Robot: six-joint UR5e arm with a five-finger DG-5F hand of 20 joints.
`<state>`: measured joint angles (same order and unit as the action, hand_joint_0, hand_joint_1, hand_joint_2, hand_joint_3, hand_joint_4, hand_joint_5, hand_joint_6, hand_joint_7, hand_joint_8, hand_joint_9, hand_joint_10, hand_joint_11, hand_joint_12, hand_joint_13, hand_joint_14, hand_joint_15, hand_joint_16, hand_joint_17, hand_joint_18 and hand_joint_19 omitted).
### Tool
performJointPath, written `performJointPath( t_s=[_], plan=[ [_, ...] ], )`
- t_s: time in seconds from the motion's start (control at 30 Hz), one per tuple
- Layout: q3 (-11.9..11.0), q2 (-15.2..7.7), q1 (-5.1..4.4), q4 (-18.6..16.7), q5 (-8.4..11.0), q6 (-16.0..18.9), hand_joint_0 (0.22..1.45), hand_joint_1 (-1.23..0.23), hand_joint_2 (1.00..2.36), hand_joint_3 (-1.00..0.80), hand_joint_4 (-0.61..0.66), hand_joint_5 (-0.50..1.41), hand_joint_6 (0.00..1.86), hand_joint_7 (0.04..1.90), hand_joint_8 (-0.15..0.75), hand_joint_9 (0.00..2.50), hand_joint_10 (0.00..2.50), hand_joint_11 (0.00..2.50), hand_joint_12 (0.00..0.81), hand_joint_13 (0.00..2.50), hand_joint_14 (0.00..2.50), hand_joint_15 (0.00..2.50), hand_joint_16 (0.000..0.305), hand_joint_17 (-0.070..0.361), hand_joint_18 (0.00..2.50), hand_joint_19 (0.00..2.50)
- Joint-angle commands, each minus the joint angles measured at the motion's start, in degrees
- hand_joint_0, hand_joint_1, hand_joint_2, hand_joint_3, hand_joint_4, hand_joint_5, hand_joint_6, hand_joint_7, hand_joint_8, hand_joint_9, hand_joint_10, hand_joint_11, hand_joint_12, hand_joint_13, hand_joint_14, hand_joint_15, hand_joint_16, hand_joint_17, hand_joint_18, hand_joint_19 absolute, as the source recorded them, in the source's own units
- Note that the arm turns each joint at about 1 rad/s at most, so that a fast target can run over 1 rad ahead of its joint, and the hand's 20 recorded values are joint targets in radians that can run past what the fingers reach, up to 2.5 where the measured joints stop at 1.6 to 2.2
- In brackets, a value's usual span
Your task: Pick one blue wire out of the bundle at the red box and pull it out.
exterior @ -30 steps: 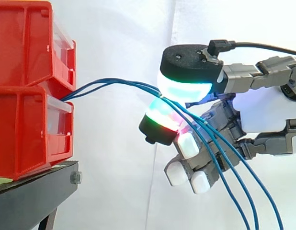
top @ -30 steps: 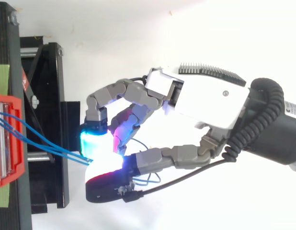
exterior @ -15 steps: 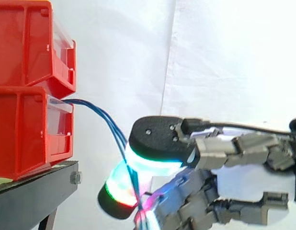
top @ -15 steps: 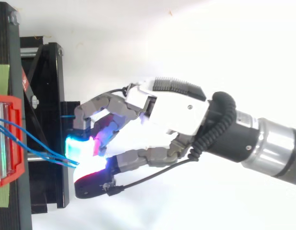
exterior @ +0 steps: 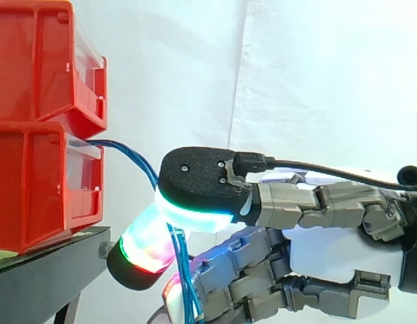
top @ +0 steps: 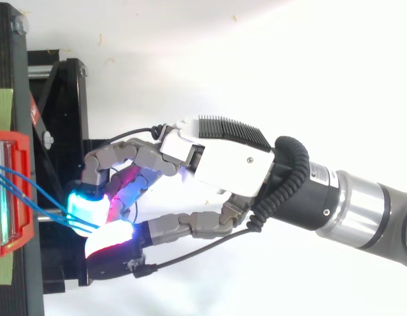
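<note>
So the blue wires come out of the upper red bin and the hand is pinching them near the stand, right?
Not quite: the side view shows the blue wires leaving the lower red bin, not the upper red bin. The rest holds: the hand pinches them between its pads, near the black stand.

The hand (top: 226, 161) has been brought lower and nearer to the red bins (exterior: 40, 175), and the blue wires (exterior: 121, 144), formerly stretched almost level, are bent steeply downward.

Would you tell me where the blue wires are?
In the side view, the blue wires run from the lower red bin down between the hand's pads.
</note>
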<state>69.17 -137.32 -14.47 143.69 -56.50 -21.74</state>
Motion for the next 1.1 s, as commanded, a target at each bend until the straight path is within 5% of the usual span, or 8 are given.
performJointPath(
  t_s=[0.0,0.2,0.37,0.63,1.07],
  plan=[
    [0.0,0.03,0.06,-0.17,-0.01,-0.06,0.56,-0.68,1.02,-0.2,0.09,-0.13,0.81,1.02,0.326,1.09,0.02,0.53,0.421,0.83,0.02,0.53,0.052,0.117,0.72,0.61],
    [0.0,0.03,-0.03,0.1,-0.01,0.11,0.56,-0.7,1.01,-0.16,0.12,-0.15,0.87,0.92,0.351,1.08,0.02,0.54,0.45,0.84,0.02,0.52,0.06,0.134,0.76,0.59],
    [0.09,0.03,0.06,1.15,-0.1,0.73,0.54,-0.69,1.01,-0.32,0.14,-0.15,0.81,0.91,0.328,1.05,0.01,0.55,0.422,0.81,0.02,0.52,0.054,0.122,0.7,0.62],
    [2.81,0.03,0.06,0.89,-0.18,1.87,0.52,-0.68,1.01,-0.4,0.15,-0.13,0.74,0.96,0.336,1.05,0.01,0.54,0.431,0.81,0.02,0.52,0.056,0.127,0.7,0.61],
    [2.72,0.03,0.32,0.62,-0.36,2.58,0.55,-0.68,1.02,-0.23,0.11,-0.15,0.83,1.0,0.329,1.06,0.01,0.54,0.417,0.82,0.02,0.53,0.054,0.121,0.7,0.62]
  ],
)
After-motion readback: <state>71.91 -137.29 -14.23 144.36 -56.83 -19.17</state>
